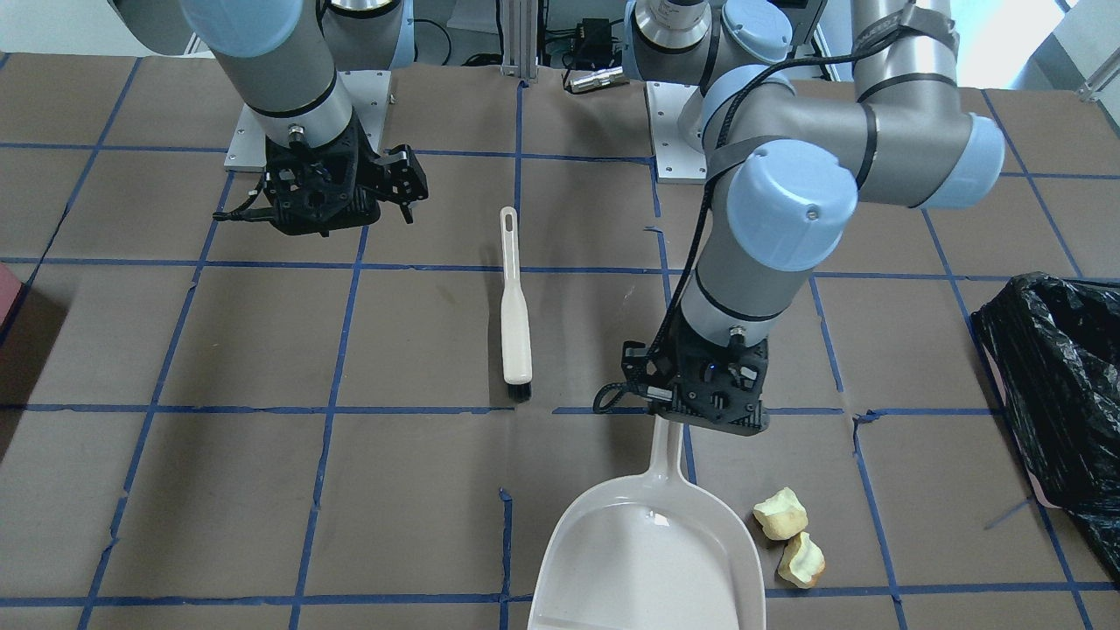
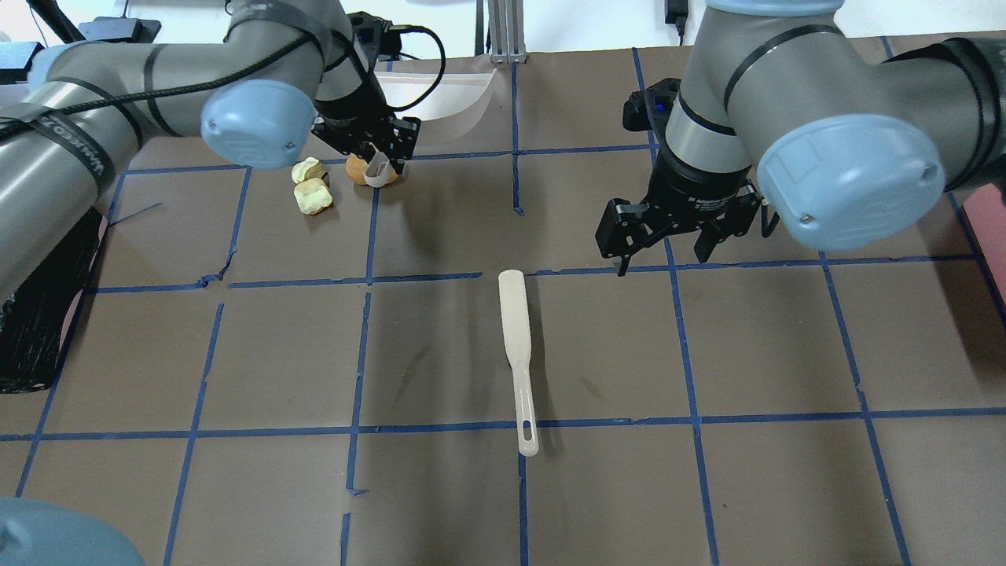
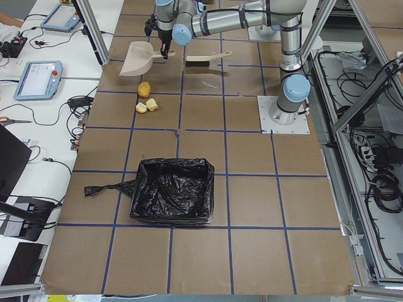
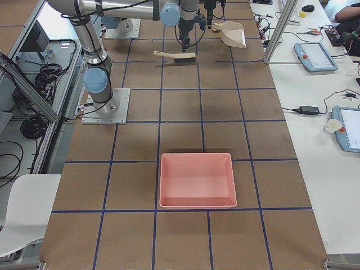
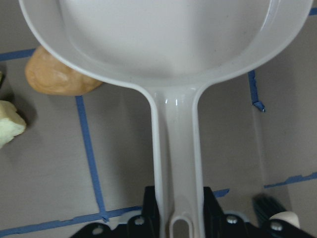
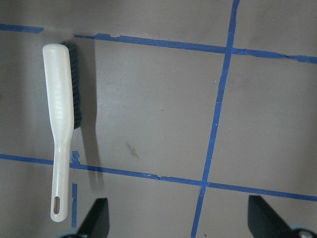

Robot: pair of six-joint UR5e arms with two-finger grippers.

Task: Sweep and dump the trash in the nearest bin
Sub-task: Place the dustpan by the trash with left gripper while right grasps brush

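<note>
Dustpan (image 1: 647, 560) handle clamped in left gripper (image 5: 179, 203), trash (image 1: 780, 514) close beside; right gripper (image 2: 662, 253) spread wide.

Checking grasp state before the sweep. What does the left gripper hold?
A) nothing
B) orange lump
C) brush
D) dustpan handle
D: in the left wrist view the left gripper is clamped on the handle of the dustpan, while the brush lies apart, ungripped.

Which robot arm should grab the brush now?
The right arm. Its right gripper hangs open and empty close by the brush, which lies free. The left gripper is busy: it is shut on the handle of the dustpan, over by the trash.
</note>
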